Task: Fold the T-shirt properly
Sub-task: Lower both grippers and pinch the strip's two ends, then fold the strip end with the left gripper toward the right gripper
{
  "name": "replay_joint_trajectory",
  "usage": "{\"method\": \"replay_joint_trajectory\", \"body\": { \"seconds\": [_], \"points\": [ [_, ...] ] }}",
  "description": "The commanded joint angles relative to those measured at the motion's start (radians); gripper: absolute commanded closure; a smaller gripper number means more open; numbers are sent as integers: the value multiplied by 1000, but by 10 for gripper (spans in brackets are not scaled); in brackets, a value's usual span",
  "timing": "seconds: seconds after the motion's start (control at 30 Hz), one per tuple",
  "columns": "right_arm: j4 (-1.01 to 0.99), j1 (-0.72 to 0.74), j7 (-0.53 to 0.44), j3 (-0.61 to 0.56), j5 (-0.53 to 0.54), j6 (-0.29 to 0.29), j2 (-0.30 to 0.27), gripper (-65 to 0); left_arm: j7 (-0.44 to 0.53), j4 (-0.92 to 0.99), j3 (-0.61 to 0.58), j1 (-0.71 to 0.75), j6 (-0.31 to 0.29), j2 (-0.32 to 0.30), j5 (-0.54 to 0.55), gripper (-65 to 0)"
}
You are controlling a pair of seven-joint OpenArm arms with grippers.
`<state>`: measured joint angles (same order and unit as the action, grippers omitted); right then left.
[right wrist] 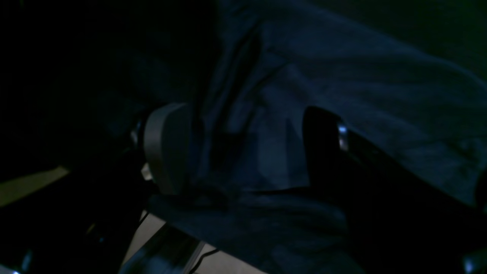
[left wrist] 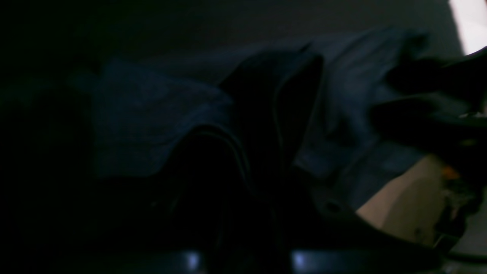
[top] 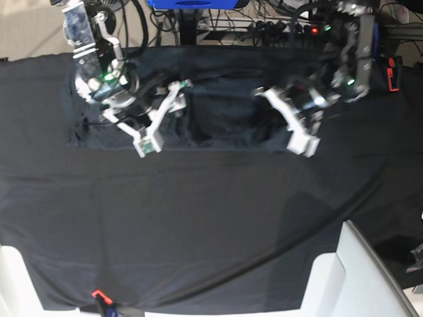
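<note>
1. T-shirt [top: 218, 115] lies on the tablecloth [top: 211, 218] near the table's far edge, roughly centred, spread sideways between the two arms. It is barely lighter than the cloth, so its outline is hard to trace in the base view.
2. Shirt is not flat: both wrist views show bunched folds and ridges [left wrist: 159, 114] and a hemmed edge [right wrist: 266, 190].
3. Right gripper [top: 158, 119] is over the shirt's end nearer the far left corner, as the base view shows it. Jaws spread wide, in a clear V.
4. Right wrist view: one pale finger [right wrist: 167, 148] and one dark finger [right wrist: 323, 152] straddle a raised fold, fabric between them. Nothing pinched; whether the pads touch the cloth I cannot tell.
5. Left gripper [top: 297, 125] is at the shirt's other end, toward the far right corner. Base view does not settle the jaw state; they are pressed together.
6. Left wrist view is very dark and blurred. Shirt fabric fills the frame up to the fingers [left wrist: 266, 114], but I cannot tell if any is caught between them.
7. White moulded parts [top: 344, 271] stand at the near edge, right of centre, well apart from the shirt.
8. Small red clip [top: 98, 295] sits at the near edge toward the left corner.
</note>
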<state>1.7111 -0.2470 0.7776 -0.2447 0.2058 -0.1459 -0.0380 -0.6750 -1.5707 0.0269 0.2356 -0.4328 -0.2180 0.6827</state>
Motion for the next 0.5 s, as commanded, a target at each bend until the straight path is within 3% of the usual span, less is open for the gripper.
{"method": "replay_joint_trajectory", "body": {
  "seconds": [0.0, 0.2, 0.33, 0.47],
  "points": [
    [20, 7, -17, 20, 8, -4, 0, -434, 13, -15, -15, -12, 1, 2, 15, 0],
    [20, 7, -17, 49, 8, -4, 0, -434, 13, -10, -121, -49, 7, 19, 15, 0],
    [20, 7, -17, 49, 8, -4, 0, -434, 13, 45, -161, -74, 62, 32, 15, 0],
    [20, 7, -17, 49, 8, -4, 0, -434, 14, 59, -204, -84, 68, 32, 15, 0]
  ]
}}
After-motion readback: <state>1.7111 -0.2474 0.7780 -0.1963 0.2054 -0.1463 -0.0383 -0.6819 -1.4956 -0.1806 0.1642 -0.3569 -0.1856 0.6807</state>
